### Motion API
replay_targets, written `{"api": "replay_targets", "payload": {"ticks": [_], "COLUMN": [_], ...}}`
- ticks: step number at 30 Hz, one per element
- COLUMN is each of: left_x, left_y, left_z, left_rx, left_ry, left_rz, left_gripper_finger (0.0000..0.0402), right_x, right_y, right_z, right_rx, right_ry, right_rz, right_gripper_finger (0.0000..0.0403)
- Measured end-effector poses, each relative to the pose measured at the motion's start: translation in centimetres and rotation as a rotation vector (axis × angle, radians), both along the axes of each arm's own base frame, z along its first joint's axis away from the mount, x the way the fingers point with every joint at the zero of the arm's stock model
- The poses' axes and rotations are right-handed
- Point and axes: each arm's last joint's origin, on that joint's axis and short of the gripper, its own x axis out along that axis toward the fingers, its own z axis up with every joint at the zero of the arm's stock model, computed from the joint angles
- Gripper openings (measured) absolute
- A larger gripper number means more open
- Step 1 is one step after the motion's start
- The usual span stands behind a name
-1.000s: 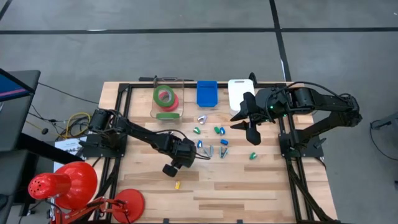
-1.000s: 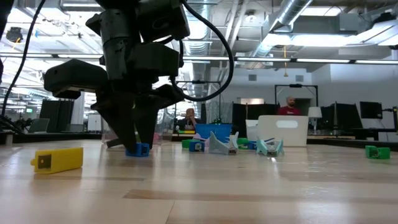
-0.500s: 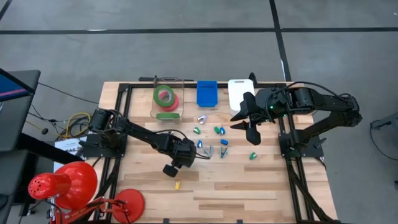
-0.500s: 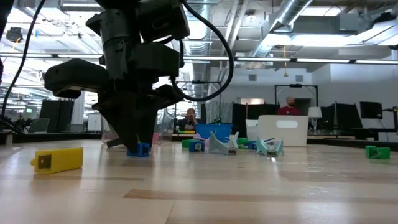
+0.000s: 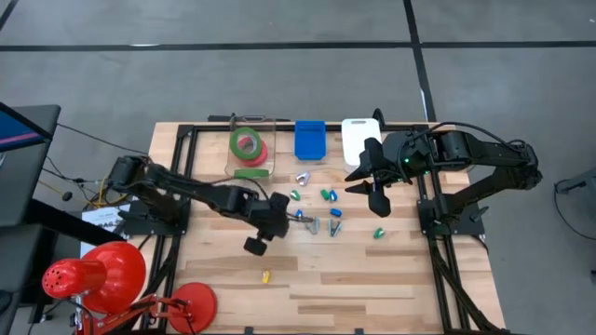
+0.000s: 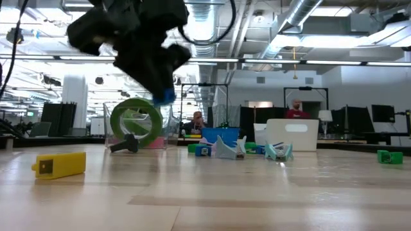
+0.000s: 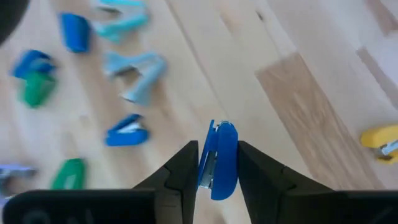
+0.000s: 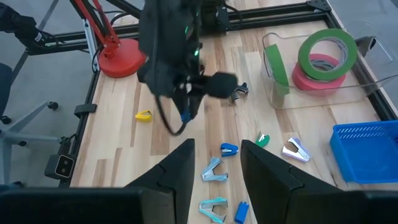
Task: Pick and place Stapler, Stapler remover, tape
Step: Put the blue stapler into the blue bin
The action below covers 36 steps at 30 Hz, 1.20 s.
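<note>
Left pincer (image 7: 214, 163) is clamped on a small blue stapler (image 7: 219, 158), which stands upright between the two dark fingers (image 7: 180, 168); the low view shows the blue piece (image 6: 166, 96) lifted clear of the worktop (image 6: 257, 192). From above, this pincer (image 5: 279, 210) hangs over the middle of the worktop (image 5: 372, 279), just beside the scatter of small items, but the stapler itself is hidden there under the wrist.

Right pincer (image 8: 214, 165) hovers with its fingers apart and nothing between them, near the white tray (image 5: 358, 140) at the far right of the worktop, seen from above at (image 5: 371, 181).

Small blue, green and silver pieces lie loose in the middle; several pale blue-silver staple removers (image 8: 212, 170) rest with their jaws spread, though most of the other pieces are too small to name. A green one (image 5: 379, 233) sits apart, nearer the right arm. A yellow stapler (image 6: 60, 163) lies on its own close to the near edge (image 5: 265, 276).

The tape is in the clear bin (image 8: 367, 74) at the far side: a green roll (image 8: 327, 47) lies on a red-pink roll (image 8: 317, 78), and another green roll (image 8: 274, 67) leans on edge against the bin wall. A blue basket (image 5: 310, 140) stands between the bin and the white tray. The basket is cut off at the frame edge in the right wrist view
</note>
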Motion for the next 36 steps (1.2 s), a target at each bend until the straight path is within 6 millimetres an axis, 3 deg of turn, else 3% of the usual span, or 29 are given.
{"api": "replay_targets", "payload": {"ticks": [9,28,36], "left_x": [-0.3,0.9,0.4], "left_y": [3.5,12.0,16.2], "left_z": [3.5,6.5,9.3], "left_rx": [0.008,0.074,0.114], "left_ry": [-0.186,-0.535,-0.625], "left_rz": [0.125,0.414,0.536], "left_gripper_finger": [0.0096,0.0096,0.0096], "right_x": [0.0,0.0,0.0], "right_y": [0.0,0.0,-0.1], "right_z": [0.0,0.0,0.0], "right_rx": [0.000,0.000,-0.002], "right_ry": [-0.001,0.000,0.000], "right_rz": [0.000,-0.001,-0.001], "right_gripper_finger": [0.0122,0.0122,0.0122]}}
